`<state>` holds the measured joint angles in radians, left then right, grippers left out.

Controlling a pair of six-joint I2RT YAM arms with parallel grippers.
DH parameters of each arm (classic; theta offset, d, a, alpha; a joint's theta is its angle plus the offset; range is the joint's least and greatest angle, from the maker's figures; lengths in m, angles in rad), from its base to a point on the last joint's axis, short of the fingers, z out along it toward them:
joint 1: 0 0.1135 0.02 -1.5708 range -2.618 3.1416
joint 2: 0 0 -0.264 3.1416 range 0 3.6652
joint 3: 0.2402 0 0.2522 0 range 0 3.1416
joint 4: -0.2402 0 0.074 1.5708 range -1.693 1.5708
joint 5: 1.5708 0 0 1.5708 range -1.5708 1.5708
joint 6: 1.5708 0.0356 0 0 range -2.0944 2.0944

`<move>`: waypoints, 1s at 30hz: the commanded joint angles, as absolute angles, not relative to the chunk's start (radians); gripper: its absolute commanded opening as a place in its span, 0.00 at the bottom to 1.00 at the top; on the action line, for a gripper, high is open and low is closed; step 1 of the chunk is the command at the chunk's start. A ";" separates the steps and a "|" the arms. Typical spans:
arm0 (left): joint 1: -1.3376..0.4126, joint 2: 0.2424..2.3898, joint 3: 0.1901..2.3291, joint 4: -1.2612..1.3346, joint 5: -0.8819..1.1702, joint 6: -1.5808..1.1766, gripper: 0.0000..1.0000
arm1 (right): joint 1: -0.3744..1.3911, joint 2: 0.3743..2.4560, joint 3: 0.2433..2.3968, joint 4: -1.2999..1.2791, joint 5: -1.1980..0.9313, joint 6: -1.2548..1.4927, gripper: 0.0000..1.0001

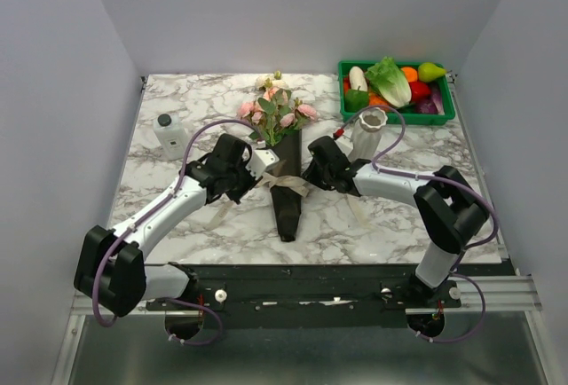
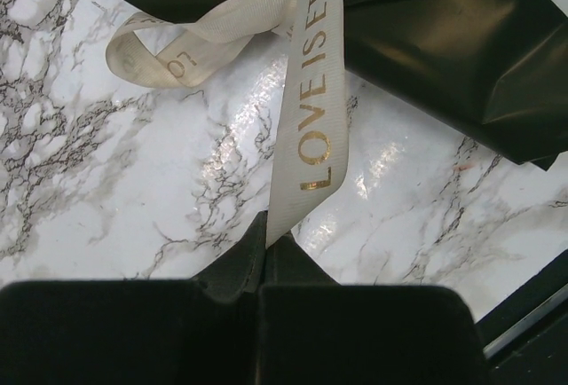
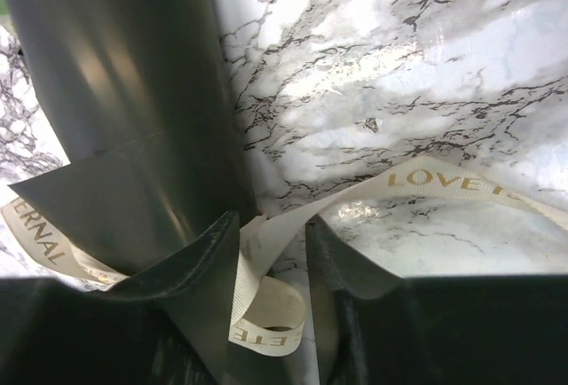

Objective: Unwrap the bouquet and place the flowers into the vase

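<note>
Top external view shows the bouquet (image 1: 282, 150) lying on the marble worktop (image 1: 195, 101), in the middle between the 2 arms. Its pointed end is toward the arm bases and the flowers (image 1: 277, 106) are toward the far wall. The dark paper (image 1: 286, 206) is wrapped around the stems, and a cream ribbon (image 1: 288, 185) is tied across it. The vase (image 1: 368, 129) stands on the right side, just behind the right wrist and near a green crate (image 1: 444, 117) of vegetables in the far right corner. A small white bottle (image 1: 171, 135) stands on the left side, well apart from the bouquet.

Left wrist view shows the left fingers (image 2: 232, 271) closed together on 1 tail of the ribbon (gold letters on it read "LOVE IS"). The strip runs straight from them up to the paper.

Right wrist view shows the right fingers (image 3: 206, 265) about a third open. Another tail of the ribbon passes through the gap between them, just beside the edge of the paper, and it is not pinched.
</note>
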<state>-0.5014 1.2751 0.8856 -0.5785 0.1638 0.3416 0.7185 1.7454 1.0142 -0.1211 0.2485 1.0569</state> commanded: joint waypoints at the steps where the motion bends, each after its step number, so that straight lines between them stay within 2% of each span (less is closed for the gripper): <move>1: -0.499 1.239 0.884 -0.600 0.138 0.325 0.00 | 0.724 1.758 1.017 -0.123 0.275 1.092 0.37; 2: -0.499 1.235 0.884 -0.601 0.137 0.324 0.00 | 0.730 1.755 1.019 -0.123 0.282 1.088 0.26; 4: -0.499 1.230 0.885 -0.603 0.133 0.318 0.00 | 0.745 1.750 1.031 -0.126 0.294 1.068 0.14; 5: -0.499 1.227 0.884 -0.603 0.129 0.316 0.00 | 0.753 1.747 1.035 -0.138 0.316 1.056 0.02; 6: -0.499 1.224 0.885 -0.604 0.130 0.316 0.00 | 0.761 1.737 1.043 -0.150 0.333 1.051 0.01; 13: -0.494 1.203 0.887 -0.614 0.126 0.305 0.00 | 0.883 1.622 1.081 -0.285 0.556 1.017 0.00; 19: -0.462 1.178 0.888 -0.627 0.141 0.305 0.00 | 0.960 1.436 0.980 -0.393 0.758 1.029 0.00; 26: -0.256 1.131 0.939 -0.707 0.239 0.350 0.00 | 0.974 1.178 0.848 -0.670 0.954 1.175 0.01; 30: -0.120 1.083 0.936 -0.742 0.244 0.416 0.00 | 0.937 1.002 0.767 -0.695 0.992 1.166 0.01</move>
<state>-0.2123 1.1461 0.9108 -0.6762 0.1986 0.3466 0.9642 1.1229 0.8295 -0.5652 0.8494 1.1149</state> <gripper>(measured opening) 0.009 0.012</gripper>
